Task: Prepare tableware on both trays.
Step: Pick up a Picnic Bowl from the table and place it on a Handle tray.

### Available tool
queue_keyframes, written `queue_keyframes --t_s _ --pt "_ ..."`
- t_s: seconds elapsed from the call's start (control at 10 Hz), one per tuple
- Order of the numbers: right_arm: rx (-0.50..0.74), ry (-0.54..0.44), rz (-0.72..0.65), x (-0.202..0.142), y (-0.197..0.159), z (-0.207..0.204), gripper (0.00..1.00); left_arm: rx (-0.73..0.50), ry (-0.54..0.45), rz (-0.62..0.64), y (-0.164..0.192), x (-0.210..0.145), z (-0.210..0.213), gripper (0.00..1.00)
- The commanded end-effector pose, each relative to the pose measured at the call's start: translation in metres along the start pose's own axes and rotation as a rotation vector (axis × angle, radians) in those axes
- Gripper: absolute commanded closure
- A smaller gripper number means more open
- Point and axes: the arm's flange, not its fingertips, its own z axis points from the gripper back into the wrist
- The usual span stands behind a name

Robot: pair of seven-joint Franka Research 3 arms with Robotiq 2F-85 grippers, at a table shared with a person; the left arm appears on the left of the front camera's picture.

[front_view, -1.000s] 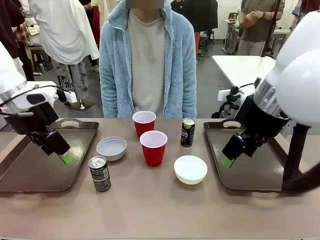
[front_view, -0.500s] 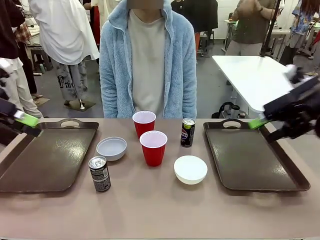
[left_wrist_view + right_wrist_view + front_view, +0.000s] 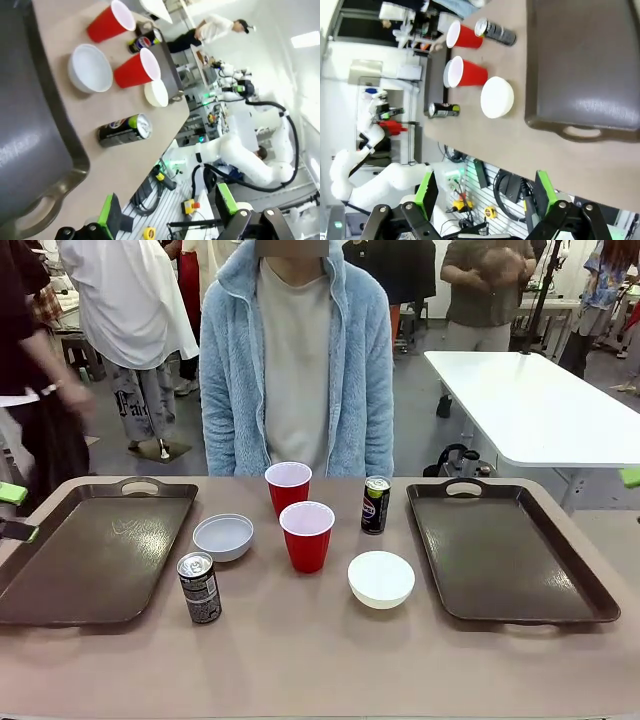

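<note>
On the table (image 3: 300, 660), red cups (image 3: 307, 540), white bowls (image 3: 381, 578) and drink cans (image 3: 200, 590) are clustered between bare trays (image 3: 500, 560), seemingly awaiting the left gripper (image 3: 167, 210) and right gripper (image 3: 485, 195), jaws apart.

You are working in a robotics lab laid out as an open hall. Confirm this by the bare grey floor (image 3: 420, 405), the white work table (image 3: 540, 400) at the far right, the people standing (image 3: 490, 285) at other stations, the yellow stop-button box (image 3: 191, 205), and the loose cables (image 3: 507, 187) under the table.
</note>
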Motion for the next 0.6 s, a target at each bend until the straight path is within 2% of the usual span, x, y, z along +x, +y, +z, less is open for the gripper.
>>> queue_keyframes --t_s 0.0,0.5 --pt "0.037 0.082 0.015 -0.064 -0.035 -0.043 0.00 0.007 -0.039 0.008 0.000 -0.002 0.012 0.00" --pt "0.074 0.067 0.001 -0.065 -0.063 -0.051 0.00 0.070 -0.029 0.052 0.015 -0.012 0.022 0.00"
